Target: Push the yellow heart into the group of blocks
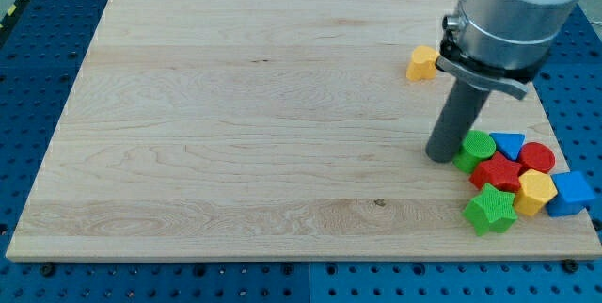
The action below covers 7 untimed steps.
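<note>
Camera view: yellow heart (422, 62) lying alone near the worktop (235, 134) top-right edge, well apart from the group at lower right. Tip (439, 155) resting just beside the green block (475, 150) at the group's left edge. No hand fitted; rod only. Recommended: route tip above the heart, then push straight down-right toward the group. No containers present.

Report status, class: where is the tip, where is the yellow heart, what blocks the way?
My tip beside the green block, group's left edge. Yellow heart apart, toward view's top. The rod itself stands between heart and group.
</note>
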### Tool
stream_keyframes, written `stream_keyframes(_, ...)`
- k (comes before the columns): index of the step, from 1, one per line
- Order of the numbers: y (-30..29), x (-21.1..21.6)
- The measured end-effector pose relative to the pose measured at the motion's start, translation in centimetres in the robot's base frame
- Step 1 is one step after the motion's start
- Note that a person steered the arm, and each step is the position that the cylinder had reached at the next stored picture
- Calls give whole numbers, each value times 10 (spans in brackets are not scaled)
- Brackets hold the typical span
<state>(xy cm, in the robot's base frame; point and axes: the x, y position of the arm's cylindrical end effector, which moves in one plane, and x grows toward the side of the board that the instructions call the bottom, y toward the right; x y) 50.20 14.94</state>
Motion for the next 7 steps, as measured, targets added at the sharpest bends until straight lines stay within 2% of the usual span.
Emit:
stream_keyframes(2,-46,-139)
stream_keyframes(3,-22,-174)
stream_keyframes(4,26,-157)
stream_keyframes(6,33,-97)
stream_keyframes(7,33,-96)
